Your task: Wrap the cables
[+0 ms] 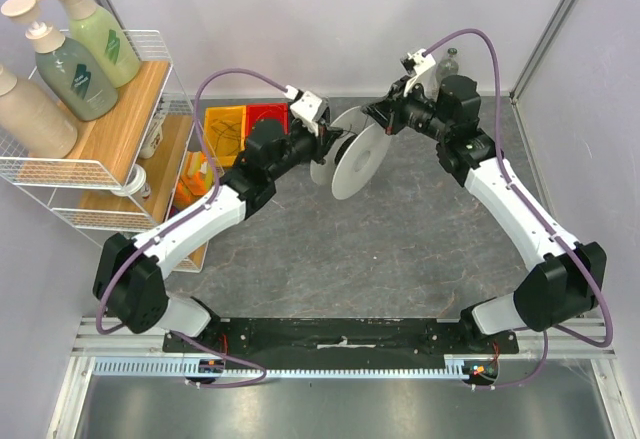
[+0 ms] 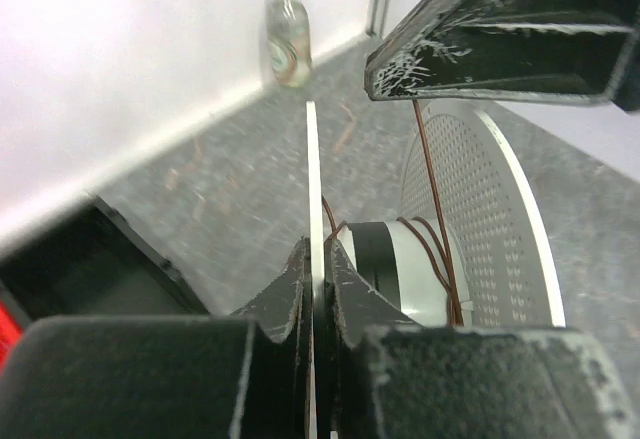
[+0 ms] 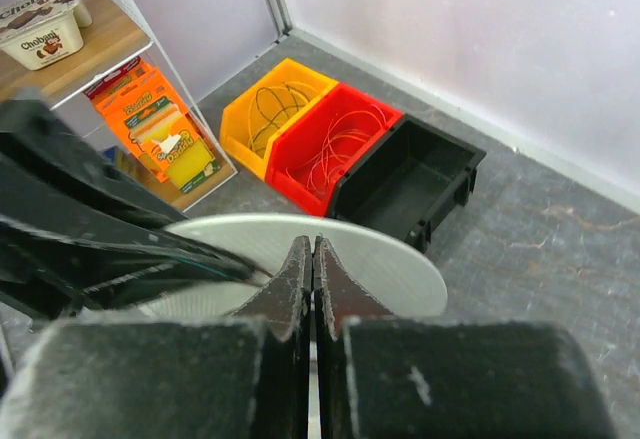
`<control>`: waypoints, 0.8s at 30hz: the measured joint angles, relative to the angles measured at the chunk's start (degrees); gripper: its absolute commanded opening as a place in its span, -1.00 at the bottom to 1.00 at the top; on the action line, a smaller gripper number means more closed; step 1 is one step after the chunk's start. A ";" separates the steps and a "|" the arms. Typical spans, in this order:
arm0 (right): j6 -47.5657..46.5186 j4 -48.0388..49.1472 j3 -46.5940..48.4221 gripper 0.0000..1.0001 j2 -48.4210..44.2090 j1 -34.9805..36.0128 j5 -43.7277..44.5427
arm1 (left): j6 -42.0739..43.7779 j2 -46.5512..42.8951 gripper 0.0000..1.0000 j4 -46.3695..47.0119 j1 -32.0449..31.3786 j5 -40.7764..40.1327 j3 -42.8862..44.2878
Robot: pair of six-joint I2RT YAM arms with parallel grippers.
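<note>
- Top view: both arms meet at the white spool (image 1: 355,164), which is held up in the air tipped on edge. We see the left gripper (image 1: 335,147) at its left flange and the right gripper (image 1: 378,117) just above its far side. The cable is thin but just visible from up here. There's a wire shelf (image 1: 60,174) with bottles on the left.
- Left wrist: the left gripper (image 2: 317,259) is squeezed tight on the thin edge of the spool's near flange, no gap showing. The cable (image 2: 425,179) looks dark brown to us. It has a few turns round the spool's hub and one strand running straight up to the right gripper (image 2: 500,39) overhead. A small bottle (image 2: 287,29) stands by the back wall.
- Right wrist: the right gripper (image 3: 312,259) has its fingers (image 3: 345,304) pressed together right over the spool's (image 3: 390,264) rim. We can't make out the strand between them from this angle, pretty sure it's pinched given the other view. Behind it, yellow bin (image 3: 240,144), red bin (image 3: 305,187) and black bin (image 3: 445,194) stand side by side, touching. The first two have wire loops in them.
</note>
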 measured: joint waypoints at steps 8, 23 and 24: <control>5.27 -4.33 0.04 -1.00 0.11 -3.96 -6.40 | 22.99 -5.88 -0.97 19.58 -0.02 4.68 -12.33; 12.48 -10.19 -3.61 -1.00 -1.95 -6.58 -12.37 | 53.70 -6.82 -0.97 43.74 -0.59 22.67 -25.59; 13.53 -10.01 -3.96 -1.00 -2.14 -6.67 -12.35 | 54.14 -6.82 -0.97 43.91 -0.59 23.21 -25.66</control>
